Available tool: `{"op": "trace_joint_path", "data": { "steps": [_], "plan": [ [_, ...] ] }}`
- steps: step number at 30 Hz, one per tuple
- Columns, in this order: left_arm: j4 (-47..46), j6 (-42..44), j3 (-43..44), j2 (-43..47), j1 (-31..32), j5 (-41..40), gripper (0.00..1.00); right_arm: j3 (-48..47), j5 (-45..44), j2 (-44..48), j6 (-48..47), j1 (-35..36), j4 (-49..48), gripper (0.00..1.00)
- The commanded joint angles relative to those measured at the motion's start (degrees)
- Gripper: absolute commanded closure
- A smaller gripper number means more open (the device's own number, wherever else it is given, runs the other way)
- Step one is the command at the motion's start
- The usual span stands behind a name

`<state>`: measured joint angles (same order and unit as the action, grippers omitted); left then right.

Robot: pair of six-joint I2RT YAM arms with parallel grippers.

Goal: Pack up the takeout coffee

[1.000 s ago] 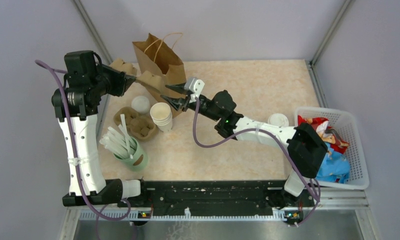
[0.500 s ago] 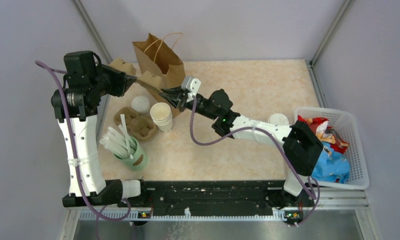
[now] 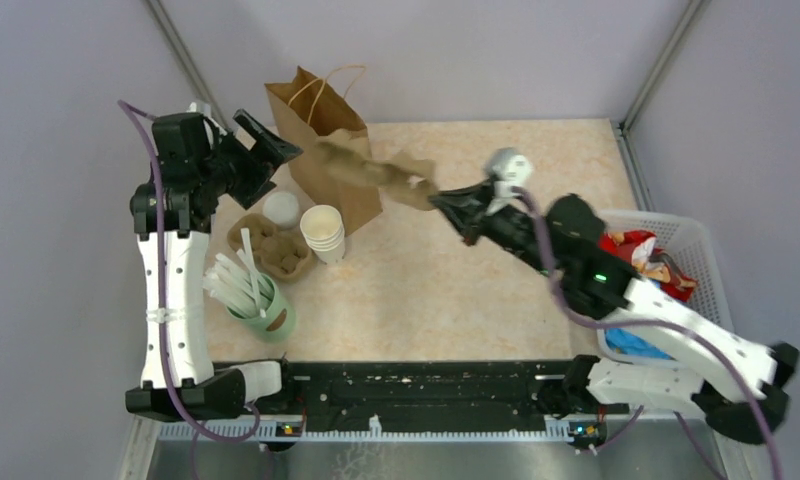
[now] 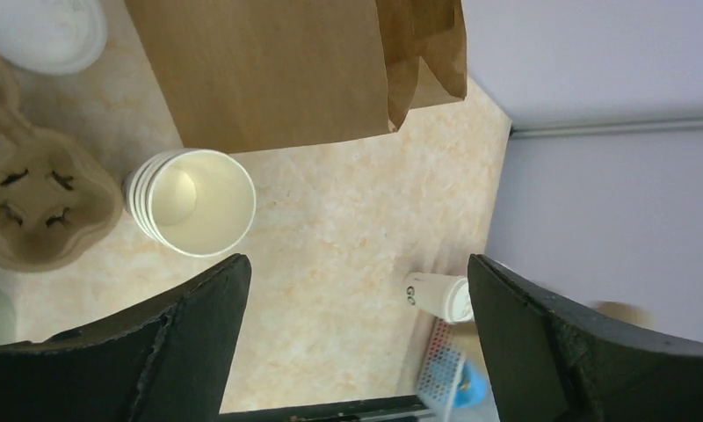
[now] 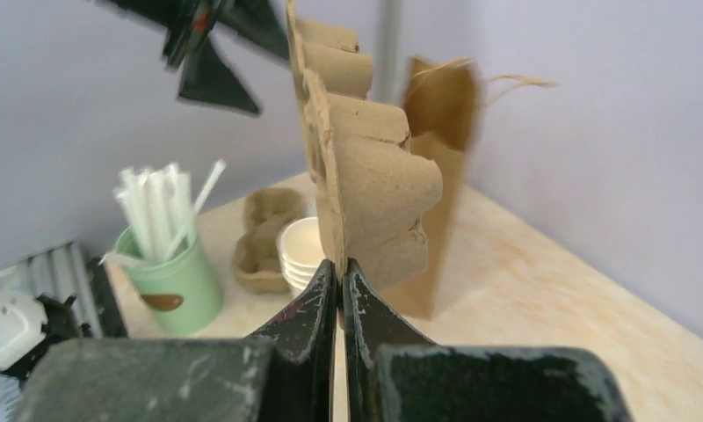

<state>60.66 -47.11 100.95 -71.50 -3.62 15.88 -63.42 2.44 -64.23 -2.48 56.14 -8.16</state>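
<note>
The takeout coffee [image 4: 438,296], a small cream cup with a white lid, shows only in the left wrist view, standing by the basket far from both grippers. My right arm hides it in the top view. My right gripper [image 3: 439,203] [image 5: 341,268] is shut on the edge of a brown pulp cup carrier [image 3: 371,170] [image 5: 365,176], held in the air in front of the brown paper bag [image 3: 321,125] [image 5: 440,105]. Left of the bag, my left gripper [image 3: 268,150] [image 4: 357,352] is raised, open and holds nothing.
By the bag stand a stack of lidless cups [image 3: 323,232] [image 4: 199,207], a loose white lid [image 3: 281,208] and a second pulp carrier [image 3: 266,248]. A green cup of straws [image 3: 258,300] is nearer. A white basket [image 3: 696,240] of snack packs lies at the right.
My left gripper has let go of the carrier and opened wide. My right gripper has shut on the carrier and carried it right as the arm swung right.
</note>
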Motion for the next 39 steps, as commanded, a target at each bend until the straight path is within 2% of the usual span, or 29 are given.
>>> {"op": "trace_joint_path", "data": {
  "steps": [1, 2, 4, 7, 11, 17, 22, 28, 29, 33, 35, 39],
  "plan": [
    [-14.4, 10.6, -6.4, 2.7, -0.1, 6.6, 0.02, -6.2, -23.2, 17.3, 1.6, 0.5, 31.0, 1.0],
    [-17.0, 11.1, -7.6, 2.7, 0.0, 7.0, 0.02, -9.2, -31.1, 18.6, 4.5, 0.5, 37.0, 1.0],
    [-21.5, 12.6, -9.7, 2.2, 0.7, 5.7, 0.02, -15.2, -39.3, 19.8, 9.3, 0.4, 50.8, 1.0],
    [-24.7, 18.0, -9.0, -1.5, 5.6, -3.3, 0.02, -21.8, -41.8, 20.0, 14.7, 0.5, 60.5, 1.0],
    [-28.3, 26.1, -6.1, -7.9, 14.9, -22.0, 0.02, -23.8, -39.6, 20.1, 17.5, 0.4, 63.1, 1.0],
    [-20.5, 19.6, 4.3, -19.2, 20.4, -41.8, 0.02, -23.8, -35.1, 20.5, 15.9, 0.4, 61.9, 1.0],
    [-19.8, 10.5, 5.5, -21.8, 20.5, -46.5, 0.09, -22.3, -34.7, 20.9, 11.9, 0.5, 60.2, 1.0],
    [-19.7, 6.8, 5.1, -22.8, 20.4, -48.9, 0.18, -20.7, -35.4, 21.7, 9.3, 0.5, 58.7, 1.0],
    [-20.1, 6.5, 5.0, -22.8, 20.5, -48.6, 0.18, -20.3, -35.5, 21.9, 9.2, 0.4, 58.4, 1.0],
    [-22.7, 8.2, 5.4, -23.0, 20.4, -46.4, 0.07, -18.9, -35.7, 23.0, 8.9, 0.4, 57.8, 1.0],
    [-22.8, 8.4, 5.6, -23.4, 20.5, -46.2, 0.07, -18.9, -35.7, 23.2, 8.8, 0.4, 58.0, 1.0],
    [-20.5, 8.1, 7.4, -25.5, 20.5, -48.0, 0.25, -19.2, -35.7, 23.1, 8.6, 0.5, 58.3, 1.0]
  ]
}}
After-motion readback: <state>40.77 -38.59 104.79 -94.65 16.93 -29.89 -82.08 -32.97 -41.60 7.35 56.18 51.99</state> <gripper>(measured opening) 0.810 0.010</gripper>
